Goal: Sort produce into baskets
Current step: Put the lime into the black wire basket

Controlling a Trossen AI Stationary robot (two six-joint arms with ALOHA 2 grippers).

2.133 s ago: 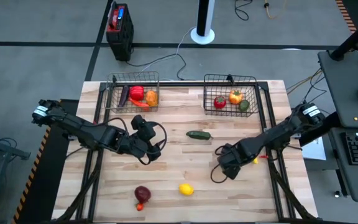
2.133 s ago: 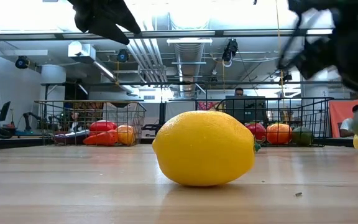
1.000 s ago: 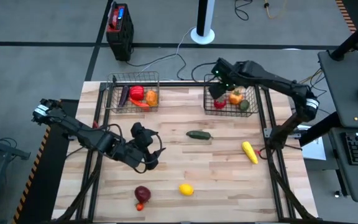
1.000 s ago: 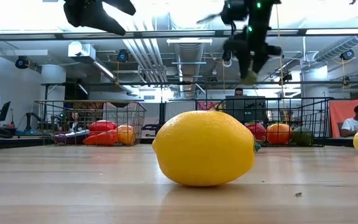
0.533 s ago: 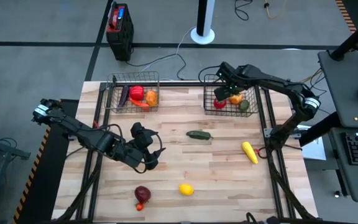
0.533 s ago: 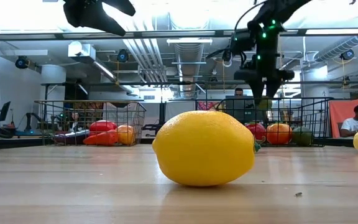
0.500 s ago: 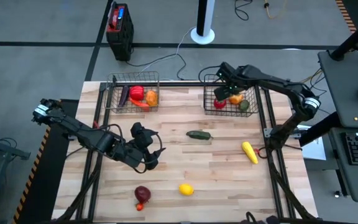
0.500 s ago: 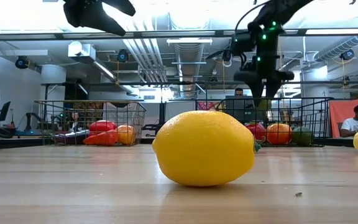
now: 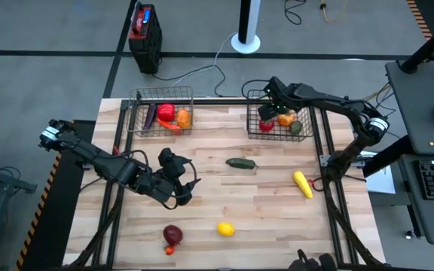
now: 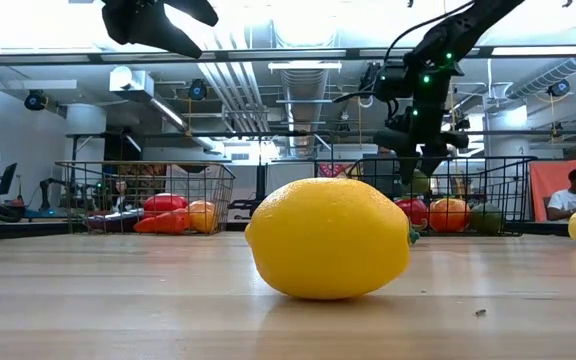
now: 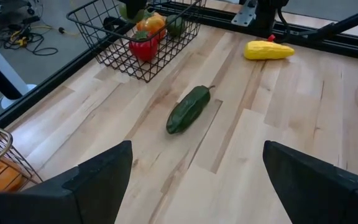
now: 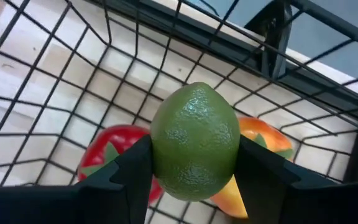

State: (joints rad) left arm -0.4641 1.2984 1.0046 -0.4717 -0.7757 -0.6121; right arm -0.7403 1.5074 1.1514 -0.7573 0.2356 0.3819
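Green lime [image 12: 195,140], red pepper [image 12: 114,155], black mesh basket [image 12: 48,81]

Wooden table [image 9: 277,211] carries two baskets [image 9: 162,111] (far edge), cucumber [image 9: 240,162], corn [image 9: 302,184], lemon [image 9: 225,229] — perhaps an onion [image 9: 172,235].

Lime [image 12: 195,140] between my matt black plastic fingers [image 12: 132,171]: dimpled, slightly glossy skin. Basket [image 12: 55,59]: thin dark metal wire. Table [image 9: 262,203]: pale, smooth wood planks.

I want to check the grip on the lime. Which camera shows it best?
The right wrist view: the lime sits mid-frame, clamped in the right gripper above the basket. The low view shows only a green sliver under the gripper; the high view hides it, and the left wrist view barely shows it.
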